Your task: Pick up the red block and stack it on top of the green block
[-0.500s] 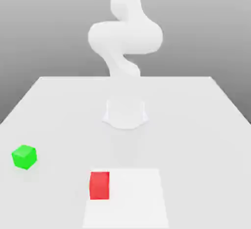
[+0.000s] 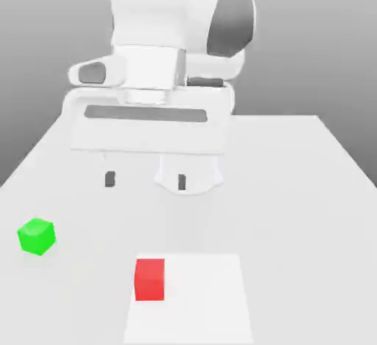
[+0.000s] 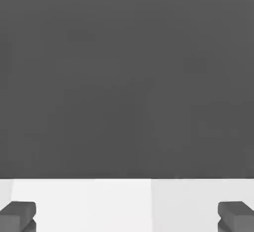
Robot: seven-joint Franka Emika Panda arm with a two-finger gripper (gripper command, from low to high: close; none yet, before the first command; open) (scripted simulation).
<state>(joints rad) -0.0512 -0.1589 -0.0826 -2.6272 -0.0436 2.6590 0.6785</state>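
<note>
A: The white two-finger gripper (image 2: 146, 180) hangs above the table with its jaws spread wide and nothing between them.

B: The small solid bright red cube (image 2: 149, 279) lies below it, the matching bright green cube (image 2: 36, 236) well apart toward the exterior view's left. Likely rigid and light, so pinch opposite flat faces.

A: The hand view gives dark fingertips (image 3: 18, 214) over pale table (image 3: 124, 201).

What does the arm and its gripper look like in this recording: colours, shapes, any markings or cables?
The arm is smooth, rounded and white, with a dark grey patch on one side of a joint. The gripper has a wide, boxy white body with a dark grey strip across its front and a grey-faced housing on the exterior view's left. Its jaws end in small dark grey pads. No cables or markings show.
</note>
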